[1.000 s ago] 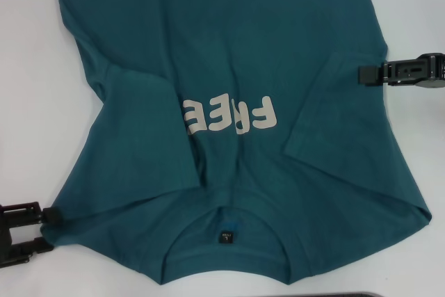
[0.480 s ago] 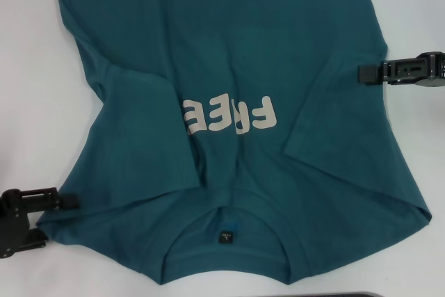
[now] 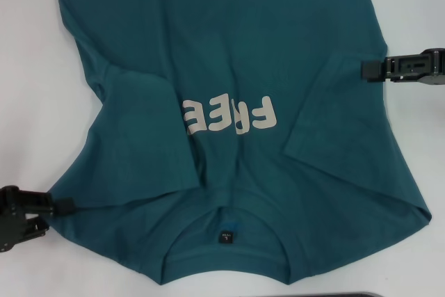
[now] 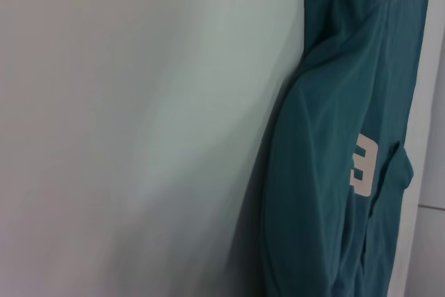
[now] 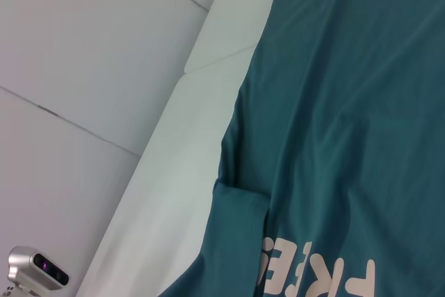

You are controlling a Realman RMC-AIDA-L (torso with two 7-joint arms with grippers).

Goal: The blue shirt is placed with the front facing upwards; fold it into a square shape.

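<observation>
The blue shirt point(image 3: 229, 102) lies flat on the white table point(image 3: 35, 67), front up, sleeves already folded inward. I keep the left gripper point(image 3: 59, 206) at the shoulder corner, probably to grasp there; its grip I cannot tell. The right gripper point(image 3: 368, 69) waits beside the side edge, part open and empty

The head view looks steeply down from above at the white worktop point(image 3: 28, 67), close enough that the blue shirt point(image 3: 229, 53) overruns the frame. The left wrist view skims along the shirt's edge from close by; the right wrist view looks down from higher up. All three share the cream "FREE" lettering point(image 3: 229, 115).
</observation>
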